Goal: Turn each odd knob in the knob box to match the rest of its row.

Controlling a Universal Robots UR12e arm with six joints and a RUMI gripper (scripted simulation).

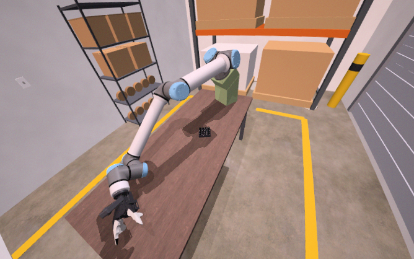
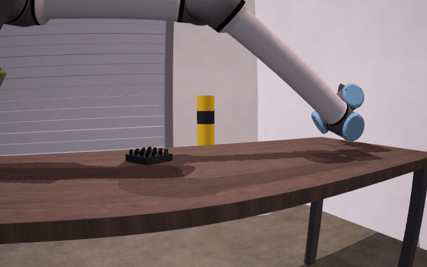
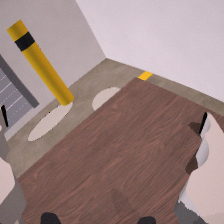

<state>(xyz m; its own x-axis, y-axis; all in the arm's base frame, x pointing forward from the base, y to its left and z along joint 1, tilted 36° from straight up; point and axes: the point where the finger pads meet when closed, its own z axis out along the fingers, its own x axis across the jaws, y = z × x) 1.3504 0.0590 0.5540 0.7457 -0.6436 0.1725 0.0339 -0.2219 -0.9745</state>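
The knob box (image 1: pixel 204 132) (image 2: pixel 160 158) is small, black and square, with several black upright knobs in rows on its top. It sits on the brown table (image 1: pixel 173 186) (image 2: pixel 224 188), nearer the arm's base than the table's far end. The knobs' marks and pointing directions are too small to read in either the top or the exterior view, and the box is not in the wrist view. My gripper (image 1: pixel 129 232) (image 3: pixel 103 110) is wide open and empty, above the table's end far from the box. In the exterior view the gripper does not show behind the wrist joints.
The green base block (image 1: pixel 227 90) stands at the table's back end, bearing the arm. A shelf rack (image 1: pixel 136 96) with boxes stands beside the table at the left. A yellow post (image 1: pixel 348 80) (image 2: pixel 205 134) (image 3: pixel 47 70) stands on the floor away from the table.
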